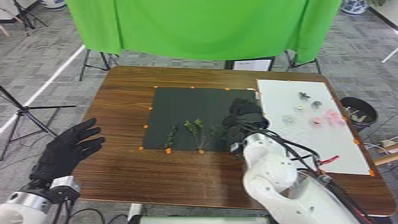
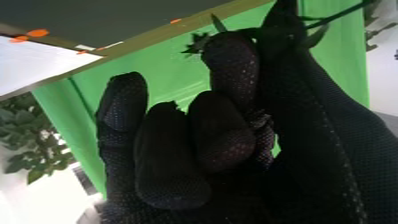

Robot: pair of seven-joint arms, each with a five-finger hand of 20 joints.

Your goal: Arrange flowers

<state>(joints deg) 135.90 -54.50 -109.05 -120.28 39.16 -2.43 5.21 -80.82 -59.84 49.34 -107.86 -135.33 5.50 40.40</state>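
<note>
Thin, dark leafy stem point(image 2: 342, 14): pinched by finger and thumb of black-gloved right hand point(image 1: 246, 114), right of centre | green leafy sprigs point(image 1: 195, 127): lie on black rectangular mat point(image 1: 195, 102), below centre | left hand point(image 1: 67, 149): fingers spread, lower left

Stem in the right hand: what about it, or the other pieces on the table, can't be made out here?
- Stem: one end cut off by the right wrist view's edge; its gripped part hidden by the right hand, which also covers it in the head view.
- Pink flowers: head view, too small and blurred to tell the kind.
- Green sprigs: head view, too small to tell whether they carry buds.
</note>
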